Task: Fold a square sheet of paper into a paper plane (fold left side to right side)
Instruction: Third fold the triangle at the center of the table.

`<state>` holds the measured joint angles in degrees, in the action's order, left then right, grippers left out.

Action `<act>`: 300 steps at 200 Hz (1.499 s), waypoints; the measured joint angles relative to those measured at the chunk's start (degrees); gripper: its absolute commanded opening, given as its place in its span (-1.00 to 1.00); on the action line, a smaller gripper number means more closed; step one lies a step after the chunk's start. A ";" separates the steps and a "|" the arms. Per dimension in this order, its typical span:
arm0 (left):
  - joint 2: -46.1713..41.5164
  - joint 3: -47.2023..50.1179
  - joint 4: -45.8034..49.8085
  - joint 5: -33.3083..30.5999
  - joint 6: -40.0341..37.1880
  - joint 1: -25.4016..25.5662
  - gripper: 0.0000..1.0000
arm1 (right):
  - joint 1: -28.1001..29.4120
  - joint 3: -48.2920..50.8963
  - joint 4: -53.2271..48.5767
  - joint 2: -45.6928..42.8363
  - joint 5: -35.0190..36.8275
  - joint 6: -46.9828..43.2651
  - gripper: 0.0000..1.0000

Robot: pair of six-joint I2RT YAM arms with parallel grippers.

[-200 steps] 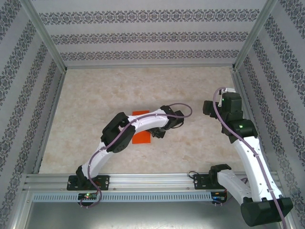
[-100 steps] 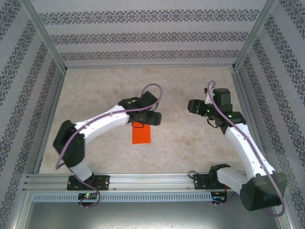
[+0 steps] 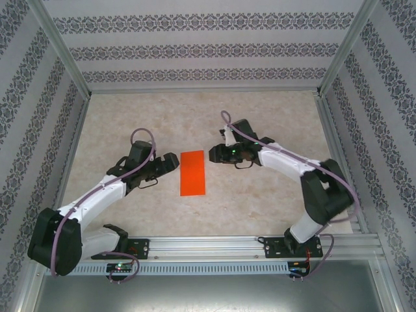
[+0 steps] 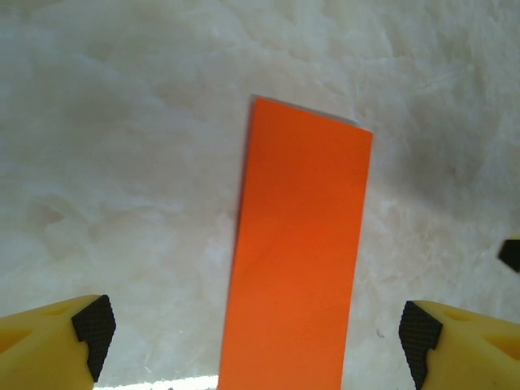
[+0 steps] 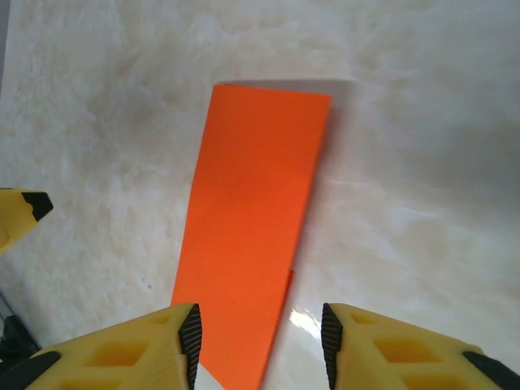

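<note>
The left gripper (image 3: 170, 162), jaws wide apart and empty, sits just left of the orange sheet of paper (image 3: 193, 173). The sheet lies flat, a narrow rectangle midway between the table's (image 3: 260, 195) side edges. The right gripper (image 3: 211, 155), jaws partly apart, grips nothing beside the sheet's far right corner.

This is a robot test cell in a lab. The patterned walls (image 3: 195, 49) stand at 9, 12 and 3 o'clock, an aluminium rail (image 3: 208, 246) at 6.

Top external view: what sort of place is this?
Probably a lab robot test cell: aluminium-profile frame, wallpaper-printed panels boxing in a marble-look tabletop.
</note>
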<state>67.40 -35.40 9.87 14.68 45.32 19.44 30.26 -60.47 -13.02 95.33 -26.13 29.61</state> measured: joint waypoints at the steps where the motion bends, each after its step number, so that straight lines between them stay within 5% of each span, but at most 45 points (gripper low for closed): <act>1: 0.00 0.26 -0.24 0.26 0.07 -0.17 0.77 | 0.11 -0.28 0.11 0.48 -0.07 0.13 -0.23; 38: 3.21 3.15 -4.96 6.64 2.05 -1.84 0.56 | 1.90 -7.39 2.32 11.43 -1.79 1.95 -0.39; 105: 11.37 3.13 -10.75 12.76 2.86 -1.84 0.51 | 1.86 -16.22 1.25 21.94 -1.25 1.75 -0.41; 207: 20.92 -0.68 -13.88 19.26 3.74 -1.22 0.21 | 1.33 -17.66 -2.21 24.50 0.28 -1.70 -0.44; 300: 24.48 -2.93 -14.62 20.50 4.09 -0.11 0.14 | 1.33 -17.66 -2.19 24.50 0.24 -2.82 -0.46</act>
<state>91.88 -38.33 -4.75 35.18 49.41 19.33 31.59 -78.13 -15.20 119.83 -25.89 26.79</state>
